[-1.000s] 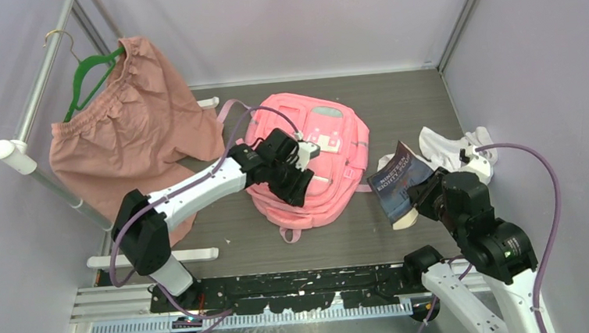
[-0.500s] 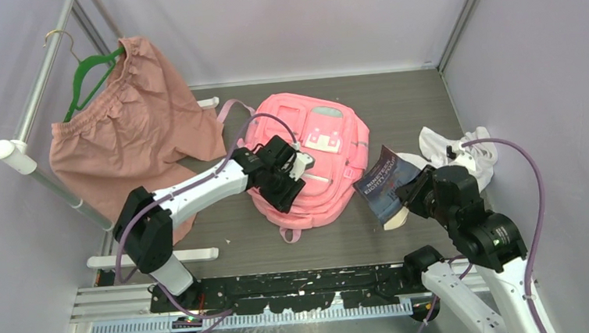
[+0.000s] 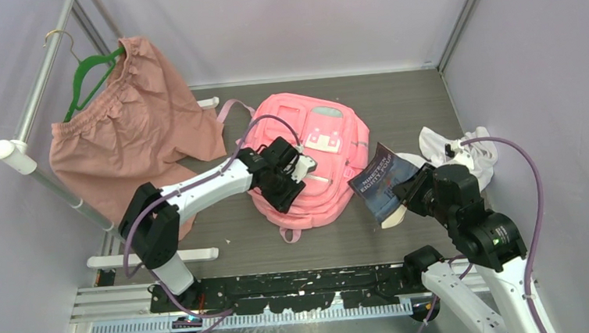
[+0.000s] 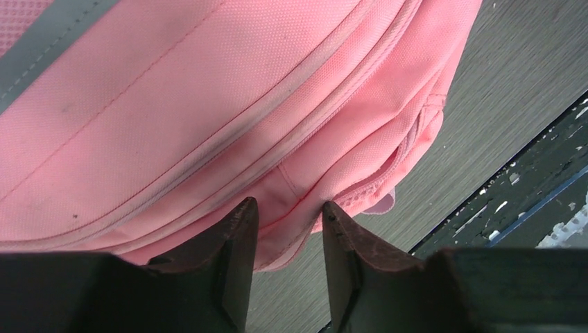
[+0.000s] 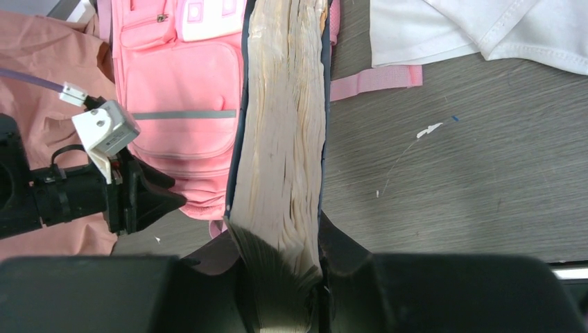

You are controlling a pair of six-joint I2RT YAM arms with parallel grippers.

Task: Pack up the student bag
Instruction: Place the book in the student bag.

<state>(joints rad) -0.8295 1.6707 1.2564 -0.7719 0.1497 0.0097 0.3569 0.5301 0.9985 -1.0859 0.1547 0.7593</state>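
Grey wood-grain worktop (image 3: 397, 104), walled in on three sides, with fabric things spread across it.

The student bag (image 3: 347, 174) lies flat near the middle, front pockets up. One pink strap (image 3: 228, 108) trails off its far-left corner onto the bare boards, and another pokes out on the right (image 5: 374, 78) towards the white cloth (image 3: 451, 149), which sits crumpled near the right wall. At the left, a dusty-pink garment (image 3: 125, 139) hangs from a green hanger and drapes down towards the surface; whether its hem rests there cannot be told. Two white bars lie flat on the worktop, one near the front left (image 3: 153, 258) and one behind the garment (image 3: 207, 103). Small pale flecks (image 5: 426, 130) dot the boards by the cloth.
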